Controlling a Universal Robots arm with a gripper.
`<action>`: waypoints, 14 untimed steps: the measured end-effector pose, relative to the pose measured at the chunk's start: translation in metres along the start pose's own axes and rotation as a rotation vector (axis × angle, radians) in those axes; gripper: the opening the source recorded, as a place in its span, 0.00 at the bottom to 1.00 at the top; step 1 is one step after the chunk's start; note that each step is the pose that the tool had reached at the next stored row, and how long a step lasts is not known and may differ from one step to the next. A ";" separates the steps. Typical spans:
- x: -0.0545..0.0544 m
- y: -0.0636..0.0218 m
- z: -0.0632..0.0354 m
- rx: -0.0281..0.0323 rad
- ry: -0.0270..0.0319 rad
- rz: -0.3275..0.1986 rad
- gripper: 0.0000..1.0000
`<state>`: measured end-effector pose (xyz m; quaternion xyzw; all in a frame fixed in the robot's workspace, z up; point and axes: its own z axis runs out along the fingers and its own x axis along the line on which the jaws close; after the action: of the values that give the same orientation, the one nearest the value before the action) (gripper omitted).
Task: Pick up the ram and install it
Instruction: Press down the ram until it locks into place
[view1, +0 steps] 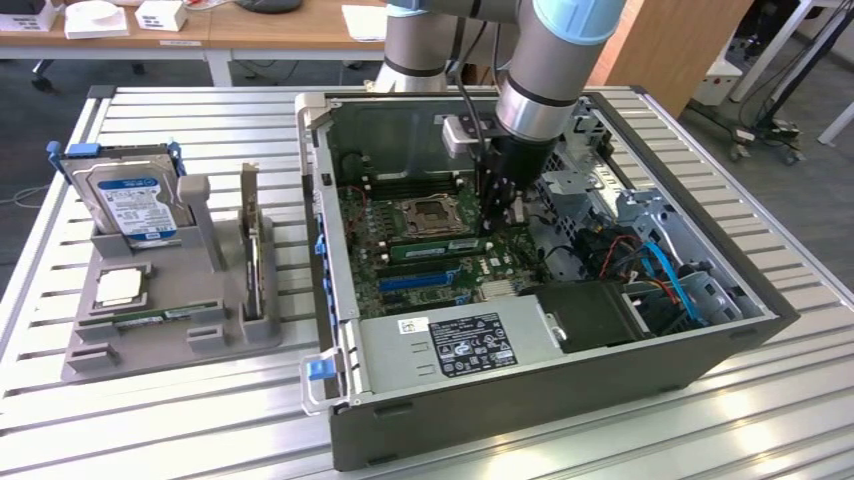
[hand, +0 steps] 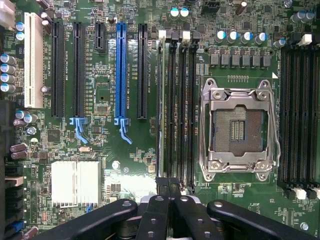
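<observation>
You're looking at a work table (view1: 747, 420) topped with ribbed, pale metal slats that catch a soft, even overhead light. Behind it stands a wooden desk (view1: 267, 25) on white legs, carrying small white boxes (view1: 160, 14), while a slanted wooden panel (view1: 674, 45) leans at the exterior view's right. The floor (view1: 34, 120) is dark grey carpet — cables (view1: 747, 125) trail across it beside a wheeled stand (view1: 781, 135) at the far right, and a thin cord lies at the left.
</observation>
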<state>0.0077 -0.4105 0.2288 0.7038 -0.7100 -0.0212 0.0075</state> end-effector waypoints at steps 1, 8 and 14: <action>0.000 0.0000 0.0000 0.0000 0.0000 0.000 0.10; 0.000 0.0000 0.0011 0.0000 -0.0001 0.000 0.10; 0.000 -0.0001 0.0023 0.0000 -0.0001 0.000 0.10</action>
<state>0.0077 -0.4104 0.2265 0.7038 -0.7101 -0.0213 0.0074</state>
